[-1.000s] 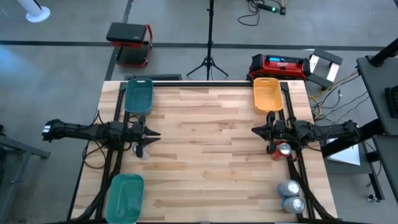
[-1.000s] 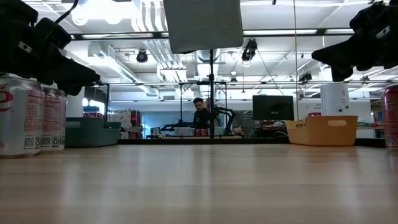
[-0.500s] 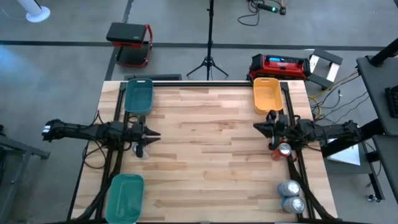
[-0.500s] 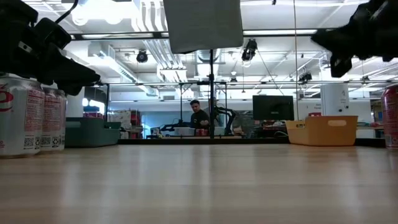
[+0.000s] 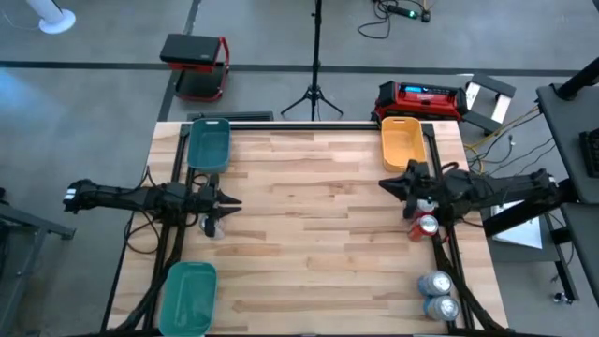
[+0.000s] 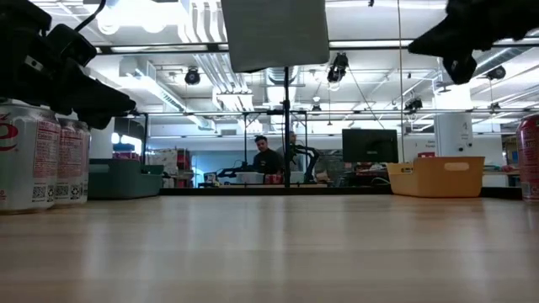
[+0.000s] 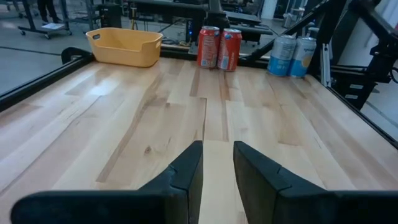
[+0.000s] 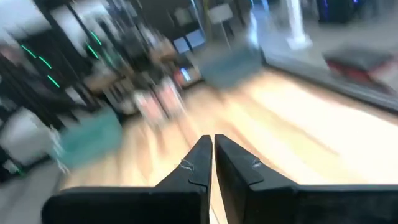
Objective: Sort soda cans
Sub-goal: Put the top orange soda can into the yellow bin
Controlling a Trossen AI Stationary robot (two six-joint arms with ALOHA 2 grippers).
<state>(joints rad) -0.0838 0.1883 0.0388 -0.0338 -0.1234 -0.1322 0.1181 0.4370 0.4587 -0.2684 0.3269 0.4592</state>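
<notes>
Six cans stand unsorted on the table (image 5: 309, 234): two silver ones (image 5: 213, 225) at the left edge, two red ones (image 5: 426, 225) at the right edge, and two bluish ones (image 5: 438, 294) near the right front corner. All stand upright, long axis vertical. My right gripper (image 5: 386, 186) hangs above the table just inboard of the red pair and in front of the orange tray (image 5: 401, 143); its fingers (image 8: 200, 163) are pressed together with nothing between them. The red cans lie just behind its tips, toward the right edge and a little toward the front, so I judge that this arm, the nearer one, has to draw back and come down beside a can, jaws spread, before it can take hold. My left gripper (image 5: 234, 200) waits level over the left side, just beyond the silver pair, fingers (image 7: 186, 171) slightly parted and holding nothing; from it the red and bluish cans are well apart, across the table. A teal tray (image 5: 208, 145) sits at the left rear corner and a green tray (image 5: 187, 295) at the left front, both without cans.
</notes>
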